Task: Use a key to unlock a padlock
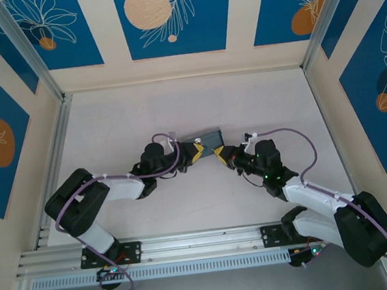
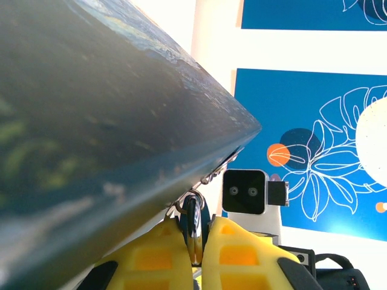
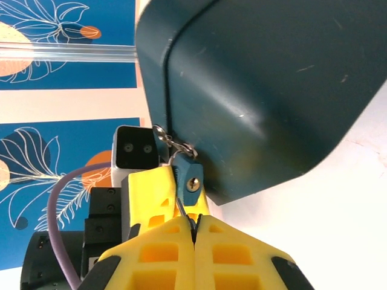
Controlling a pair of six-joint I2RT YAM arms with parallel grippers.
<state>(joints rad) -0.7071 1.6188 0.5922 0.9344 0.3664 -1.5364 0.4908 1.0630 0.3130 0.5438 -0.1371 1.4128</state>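
The teal padlock (image 3: 185, 170) hangs by its thin shackle from the latch of a dark printed box (image 3: 272, 90), its brass keyhole facing my right wrist camera. My left gripper (image 2: 195, 232) is shut on the padlock (image 2: 194, 211), seen edge-on between its yellow fingertips. My right gripper (image 3: 195, 222) is shut on the key (image 3: 184, 211). The key's thin blade pokes up and to the left from the fingertips, just below and left of the keyhole and outside it. From above, the left gripper (image 1: 198, 153) and right gripper (image 1: 219, 152) meet tip to tip at the box's near edge.
The box (image 1: 205, 139) sits mid-table between both arms and looms close over the left wrist camera (image 2: 109, 103). Patterned walls and aluminium rails (image 1: 50, 152) enclose the white table (image 1: 186, 207) on three sides.
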